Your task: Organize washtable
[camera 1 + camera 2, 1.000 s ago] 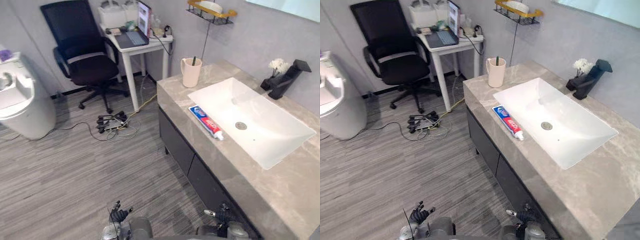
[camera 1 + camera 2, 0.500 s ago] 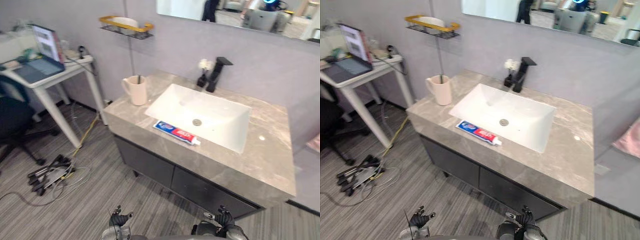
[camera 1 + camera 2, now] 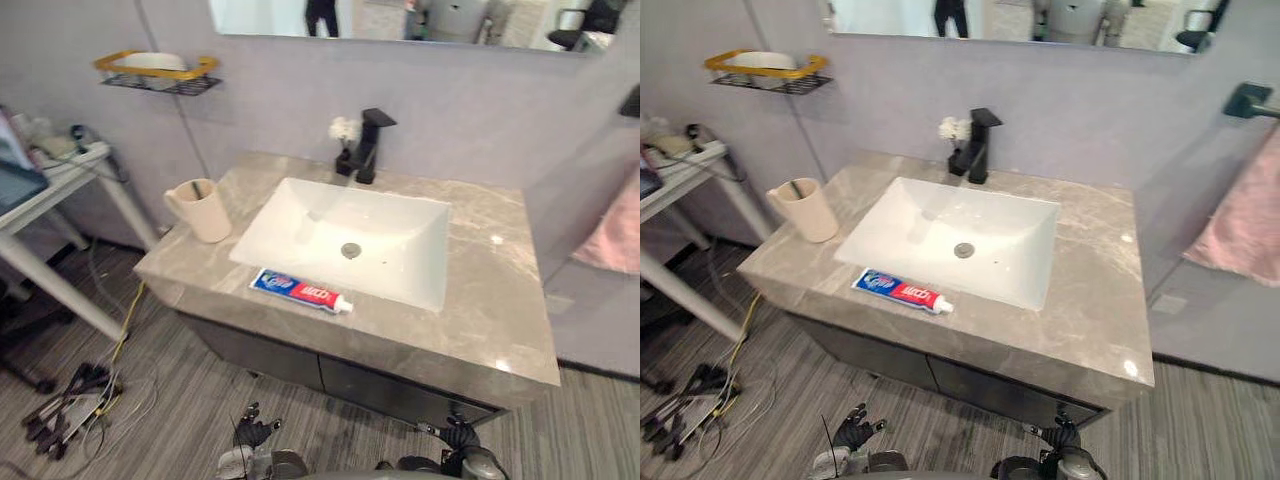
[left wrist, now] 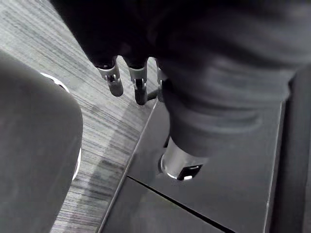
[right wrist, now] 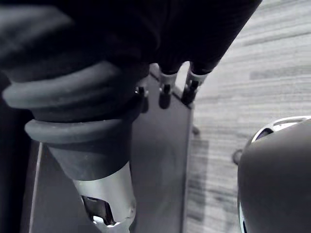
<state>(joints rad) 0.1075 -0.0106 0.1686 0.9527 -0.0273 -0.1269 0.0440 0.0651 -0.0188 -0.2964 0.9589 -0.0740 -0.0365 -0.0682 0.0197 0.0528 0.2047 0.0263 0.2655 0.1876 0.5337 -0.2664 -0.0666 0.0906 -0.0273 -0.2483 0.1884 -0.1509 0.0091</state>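
Note:
A grey marble washtable (image 3: 480, 300) holds a white sink (image 3: 345, 235). A red, white and blue toothpaste tube (image 3: 300, 292) lies flat on the front rim of the counter. At the counter's left end, a beige cup (image 3: 205, 210) stands upright with a dark toothbrush in it. A black faucet (image 3: 370, 142) and a small white flower (image 3: 342, 130) stand behind the sink. My left hand (image 3: 250, 432) and right hand (image 3: 460, 435) hang low in front of the dark cabinet. Both are open, hold nothing and are far from the counter. Relaxed fingers (image 4: 129, 82) show in the left wrist view.
A yellow-rimmed wall shelf (image 3: 155, 70) hangs left of the washtable. A white side table (image 3: 60, 180) stands further left, with cables (image 3: 70, 405) on the floor beneath it. A pink towel (image 3: 1240, 220) hangs on the right wall. A mirror runs above the faucet.
The whole picture has swung to the right, so the camera moved: the washtable now sits centred and the chair has left the frame. Both hands stay low.

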